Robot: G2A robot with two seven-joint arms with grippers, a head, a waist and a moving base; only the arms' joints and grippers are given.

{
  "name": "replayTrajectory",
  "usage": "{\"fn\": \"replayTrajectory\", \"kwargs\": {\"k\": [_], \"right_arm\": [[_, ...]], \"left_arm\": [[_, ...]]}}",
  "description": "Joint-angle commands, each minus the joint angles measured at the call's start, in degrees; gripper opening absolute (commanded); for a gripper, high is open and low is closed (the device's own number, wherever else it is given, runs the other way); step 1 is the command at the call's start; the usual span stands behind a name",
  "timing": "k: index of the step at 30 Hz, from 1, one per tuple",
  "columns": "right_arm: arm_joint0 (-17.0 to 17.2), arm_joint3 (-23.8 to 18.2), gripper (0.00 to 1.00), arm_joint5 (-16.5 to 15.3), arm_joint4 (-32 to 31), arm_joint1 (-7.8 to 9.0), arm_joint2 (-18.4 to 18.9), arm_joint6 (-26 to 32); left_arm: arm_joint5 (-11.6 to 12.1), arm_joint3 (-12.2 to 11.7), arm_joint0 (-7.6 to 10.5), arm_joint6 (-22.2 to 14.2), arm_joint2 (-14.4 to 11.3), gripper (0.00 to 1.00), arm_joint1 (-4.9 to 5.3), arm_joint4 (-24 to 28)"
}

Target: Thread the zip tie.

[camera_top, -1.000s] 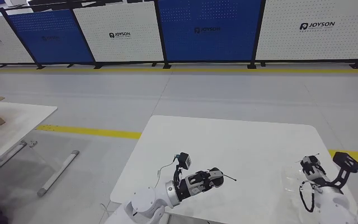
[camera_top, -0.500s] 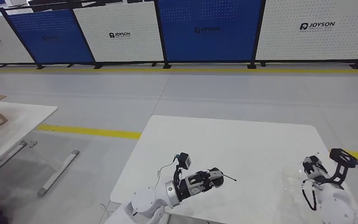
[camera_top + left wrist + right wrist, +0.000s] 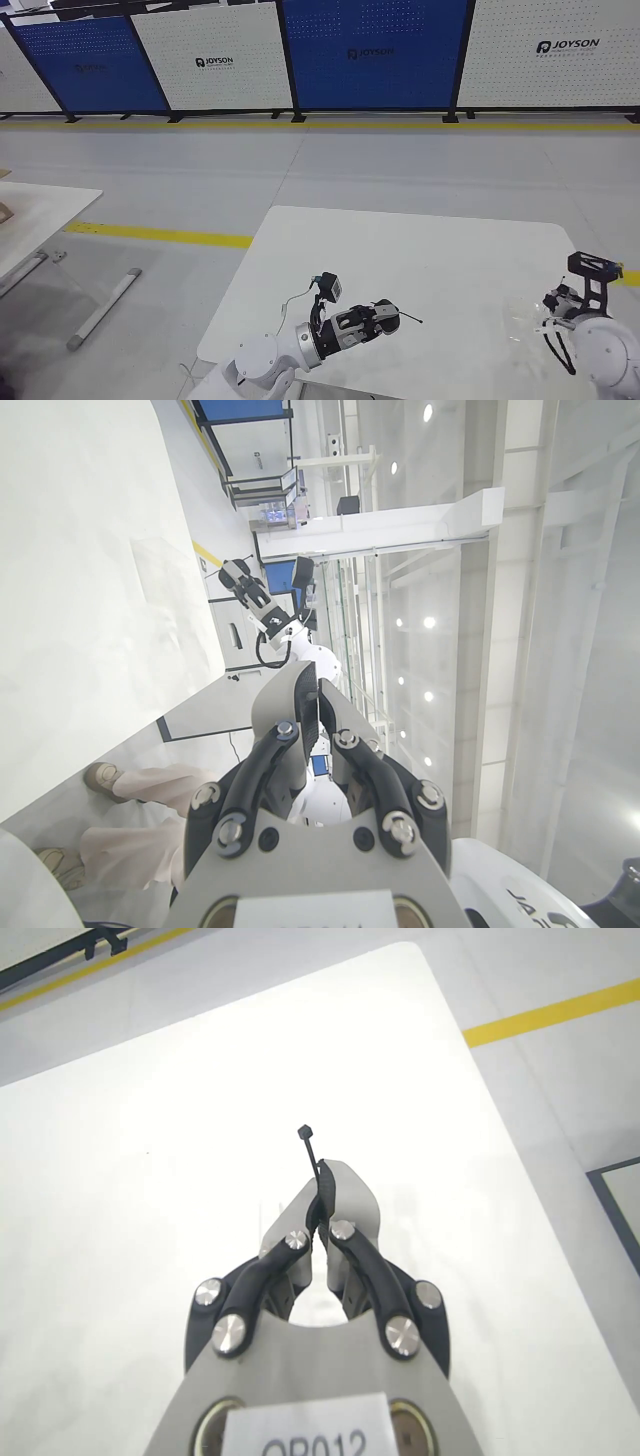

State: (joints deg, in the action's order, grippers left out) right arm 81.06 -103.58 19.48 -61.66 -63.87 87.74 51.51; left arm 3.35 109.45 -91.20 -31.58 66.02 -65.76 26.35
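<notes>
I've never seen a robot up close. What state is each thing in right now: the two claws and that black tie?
right gripper: shut on the zip tie.
zip tie: head free, nothing threaded through it, poking out past the fingertips above the table.
left gripper: shut.
thin black strip: lies across the left gripper's tips; I cannot tell whether it is gripped.

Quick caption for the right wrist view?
Right end effector shut on a black zip tie, head sticking out ahead, over the white table.
</notes>
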Motion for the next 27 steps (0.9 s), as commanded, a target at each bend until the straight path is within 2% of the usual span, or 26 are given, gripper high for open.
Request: {"fn": "replayTrajectory", "kwargs": {"k": [1,8,10,15,19,27], "right_arm": [[0.1,0.0,0.00,0.0,0.3,0.04,0.0,-0.1],[0.3,0.5,0.00,-0.1,0.3,0.01,0.0,-0.6],[-0.2,1.3,0.00,-0.6,-1.5,0.10,-0.6,2.3],[-5.6,2.6,0.00,0.0,-9.5,0.01,-4.3,15.0],[-10.4,5.0,0.00,0.0,-11.3,-0.60,-6.4,21.8],[-16.0,11.9,0.00,0.0,-13.7,-2.16,-10.6,26.5]], "left_arm": [[0.0,0.0,0.00,0.0,0.0,0.00,0.00,0.0],[0.0,0.0,0.00,0.0,0.0,0.00,0.00,0.0],[0.0,0.0,0.00,0.0,0.0,0.00,0.00,0.0],[0.0,0.0,0.00,0.0,0.0,0.00,0.00,0.0],[0.0,0.0,0.00,0.0,0.0,0.00,0.00,0.0],[0.0,0.0,0.00,0.0,0.0,0.00,0.00,0.0]]}}
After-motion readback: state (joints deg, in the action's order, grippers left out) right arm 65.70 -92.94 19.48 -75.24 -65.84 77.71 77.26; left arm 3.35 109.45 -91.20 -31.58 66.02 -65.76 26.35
